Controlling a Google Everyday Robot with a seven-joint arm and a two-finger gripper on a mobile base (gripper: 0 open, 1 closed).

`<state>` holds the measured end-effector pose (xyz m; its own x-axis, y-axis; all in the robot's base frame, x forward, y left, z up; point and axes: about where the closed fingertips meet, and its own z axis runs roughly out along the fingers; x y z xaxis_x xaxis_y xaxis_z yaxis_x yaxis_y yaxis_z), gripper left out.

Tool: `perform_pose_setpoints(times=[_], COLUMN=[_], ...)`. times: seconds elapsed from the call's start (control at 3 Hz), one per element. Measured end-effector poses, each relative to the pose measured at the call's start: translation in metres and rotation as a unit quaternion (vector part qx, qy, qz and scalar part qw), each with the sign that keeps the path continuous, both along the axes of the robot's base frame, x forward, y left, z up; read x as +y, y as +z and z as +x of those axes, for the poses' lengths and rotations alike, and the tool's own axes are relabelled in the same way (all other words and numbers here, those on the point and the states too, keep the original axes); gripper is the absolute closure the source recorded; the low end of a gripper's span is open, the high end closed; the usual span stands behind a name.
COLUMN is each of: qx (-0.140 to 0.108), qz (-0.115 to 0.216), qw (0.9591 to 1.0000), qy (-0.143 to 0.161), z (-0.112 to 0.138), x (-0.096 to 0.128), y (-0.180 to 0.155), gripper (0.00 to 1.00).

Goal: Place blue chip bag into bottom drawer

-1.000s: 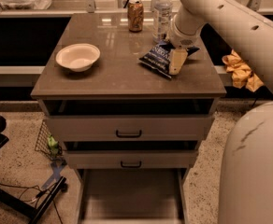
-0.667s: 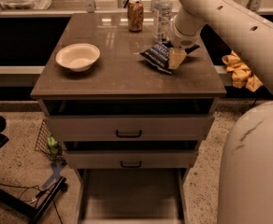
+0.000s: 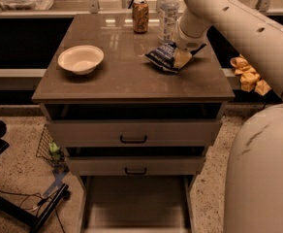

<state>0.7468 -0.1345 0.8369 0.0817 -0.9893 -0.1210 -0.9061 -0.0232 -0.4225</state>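
Hanging at the right end of the blue chip bag, the gripper sits low against the foil, near the back right of the cabinet top; it is shut, already clamped on the bag. The bag lies crumpled and fairly flat, just in front of the water bottle and to the right of the can, well apart from the bowl on the left. By its look it should be very light and soft, with slick foil that gives way under pressure (and chips inside that would crush if squeezed hard). A pinch on a raised fold or the sealed end seems safer than a grab across the puffed middle, since thin foil can slide out of a loose hold. Once lifted it will likely dangle and swing, so the bottle close behind deserves some care. Below the two upper drawers, the bottom drawer stands pulled out, well below and in front of the bag.
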Motion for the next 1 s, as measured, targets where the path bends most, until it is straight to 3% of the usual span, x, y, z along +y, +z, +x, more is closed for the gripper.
perform_pose_setpoints(times=[0.33,0.67,1.0], qx=[-0.021,-0.051,-0.07], qz=[-0.015,-0.038,-0.035], qw=[0.9997,0.9979,0.9958], qy=[-0.003,-0.016,-0.048], z=[0.0,-0.017,-0.061], x=[-0.008,-0.029,-0.056], y=[0.03,0.076,0.117], gripper=[1.0,1.0,1.0])
